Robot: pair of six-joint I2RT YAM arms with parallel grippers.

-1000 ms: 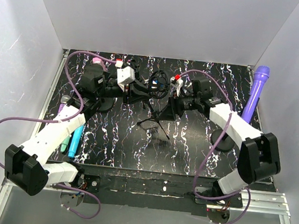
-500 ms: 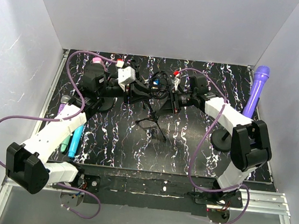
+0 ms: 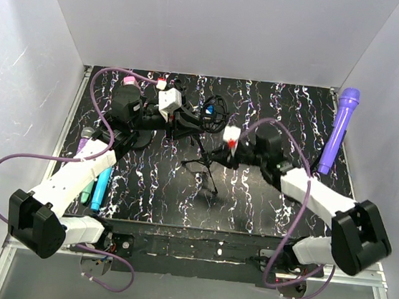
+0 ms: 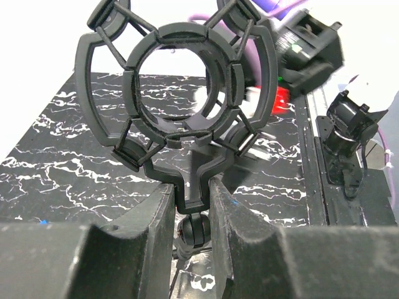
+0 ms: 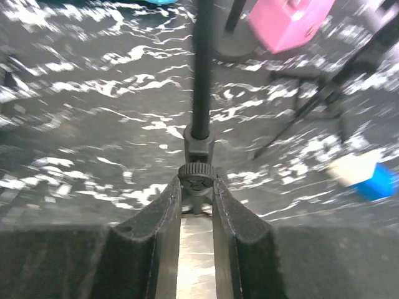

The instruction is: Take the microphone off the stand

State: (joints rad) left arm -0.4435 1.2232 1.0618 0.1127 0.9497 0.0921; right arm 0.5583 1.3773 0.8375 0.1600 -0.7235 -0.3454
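Top external view takes in one black, white-veined table [image 3: 244, 198] and two arms. One tall purple plastic microphone [image 3: 341, 126] stands upright well to the right of the right gripper [image 5: 196, 184]. One pink-headed microphone [image 3: 128, 81] sits behind the left gripper [image 4: 191, 187]. One teal microphone [image 3: 101, 180] lies well back from those jaws beside the arm; others are half hidden under it, so their count cannot be told. One black tripod stand [image 3: 201, 165] is held in the right jaws. The left jaws are clenched on the stem of one black ringed shock mount [image 4: 199, 165], with its ring above them. Just right of the ring shows the right gripper's red tag [image 4: 280, 99]. The right jaws pinch one thin black rod [image 5: 201, 75] with a knurled collar, which runs straight out ahead of them. This is the tripod stand's pole. Print on the black module [image 4: 308, 43] beyond the ring is too blurred to read.
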